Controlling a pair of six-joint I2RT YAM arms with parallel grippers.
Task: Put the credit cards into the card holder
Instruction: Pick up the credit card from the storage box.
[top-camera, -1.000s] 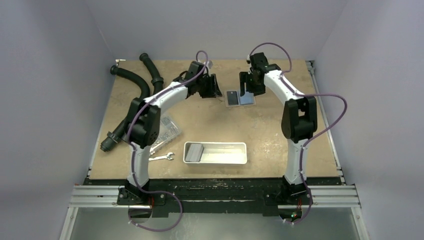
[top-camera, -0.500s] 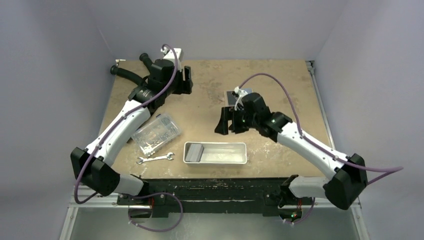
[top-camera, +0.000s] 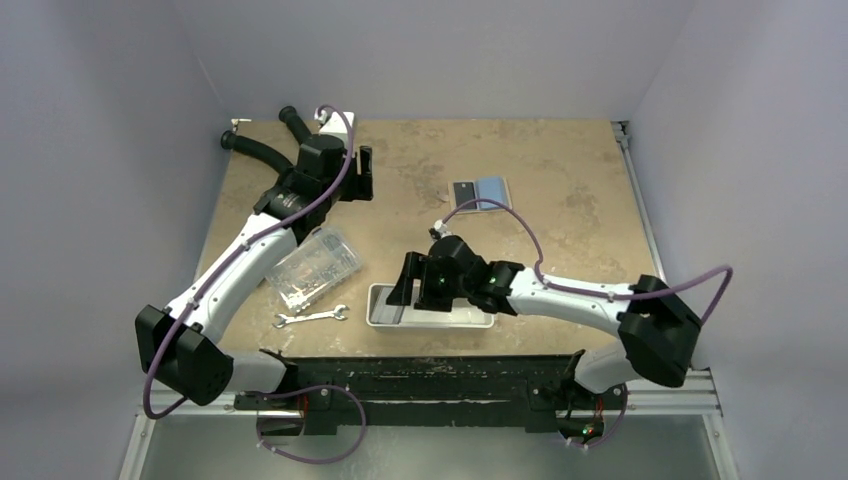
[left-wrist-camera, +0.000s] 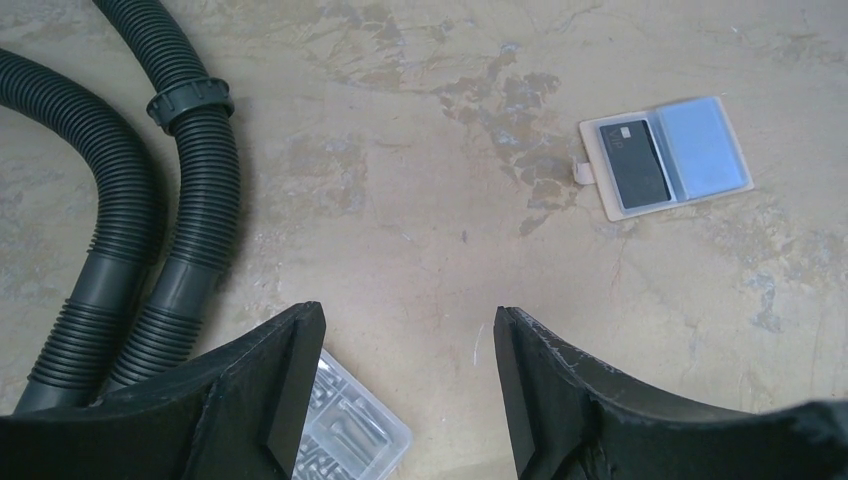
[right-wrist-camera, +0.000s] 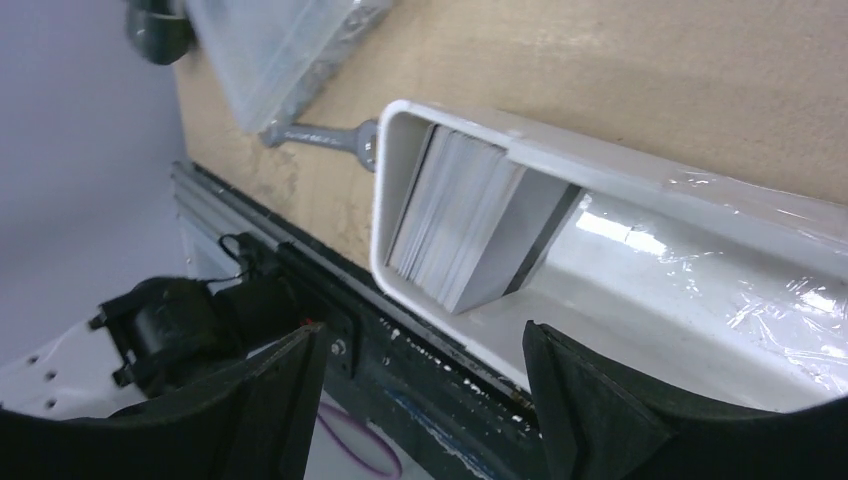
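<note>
Grey credit cards (right-wrist-camera: 460, 230) in your tray (right-wrist-camera: 600, 160); right gripper (right-wrist-camera: 420, 345) spread above them, left gripper (left-wrist-camera: 408, 318) spread at eleven o'clock.

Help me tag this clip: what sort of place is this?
Probably a robot lab cell: two arms bolted to a rail, plain walls around a worn table, staged props like hoses and a wrench.
</note>
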